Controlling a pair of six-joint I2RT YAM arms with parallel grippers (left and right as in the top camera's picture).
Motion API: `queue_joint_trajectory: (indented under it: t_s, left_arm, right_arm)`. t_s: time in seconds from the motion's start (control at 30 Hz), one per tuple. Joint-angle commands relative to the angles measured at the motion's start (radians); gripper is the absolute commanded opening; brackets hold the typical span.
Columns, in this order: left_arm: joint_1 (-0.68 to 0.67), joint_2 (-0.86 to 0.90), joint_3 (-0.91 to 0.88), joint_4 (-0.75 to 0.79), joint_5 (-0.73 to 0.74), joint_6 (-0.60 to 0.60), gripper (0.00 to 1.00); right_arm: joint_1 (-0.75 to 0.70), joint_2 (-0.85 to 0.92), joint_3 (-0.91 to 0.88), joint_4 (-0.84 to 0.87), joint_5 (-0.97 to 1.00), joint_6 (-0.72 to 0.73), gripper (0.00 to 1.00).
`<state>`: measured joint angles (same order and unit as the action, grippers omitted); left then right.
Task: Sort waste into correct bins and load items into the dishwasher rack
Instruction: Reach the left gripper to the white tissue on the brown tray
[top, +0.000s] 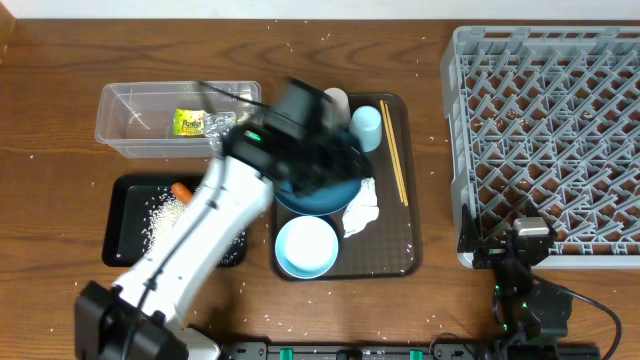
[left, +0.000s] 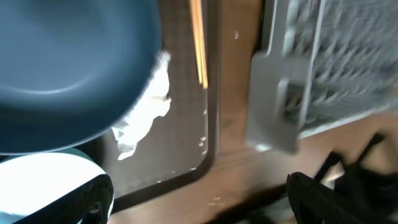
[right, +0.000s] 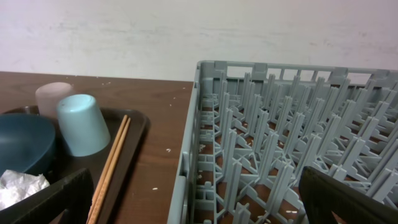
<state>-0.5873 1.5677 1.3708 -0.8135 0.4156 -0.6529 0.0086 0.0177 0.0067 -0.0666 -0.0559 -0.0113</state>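
My left gripper (left: 198, 198) hangs open over the middle of the brown tray, nothing between its fingers. Under and near it lie the dark-blue plate (top: 318, 190), the pale bowl (top: 306, 246) and the crumpled white tissue (top: 362, 208). Chopsticks (top: 395, 150), a light-blue cup (top: 366, 125) and a white cup (top: 338, 100) stand farther back on that tray. The clear tub (top: 120, 125) holds a green-yellow wrapper (top: 188, 122) and foil (top: 220, 125). Carrot (top: 180, 190) and rice (top: 163, 215) lie in the black tray (top: 120, 245). My right gripper (right: 199, 199) is open and empty at the grey rack's (top: 550, 130) near left corner.
The brown serving tray (top: 400, 250) sits between the black tray and the rack. My left arm (top: 200, 230) crosses over the black tray's right side. Stray rice grains dot the wooden table (top: 60, 200). A white wall stands behind the table in the right wrist view.
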Motion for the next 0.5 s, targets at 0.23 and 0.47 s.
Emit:
queue_joint_trajectory:
  t_s: [0.23,0.47]
  left_arm:
    - [-0.312,0.066,0.0,-0.016,-0.554,0.021,0.89]
    - [-0.379,0.195,0.0,0.013,-0.566,0.114,0.86]
  right_arm:
    - [-0.008,-0.003,-0.001,-0.004,-0.001,-0.002,0.99]
    - [-0.008,-0.003,-0.001,-0.004,-0.001,-0.002,0.99]
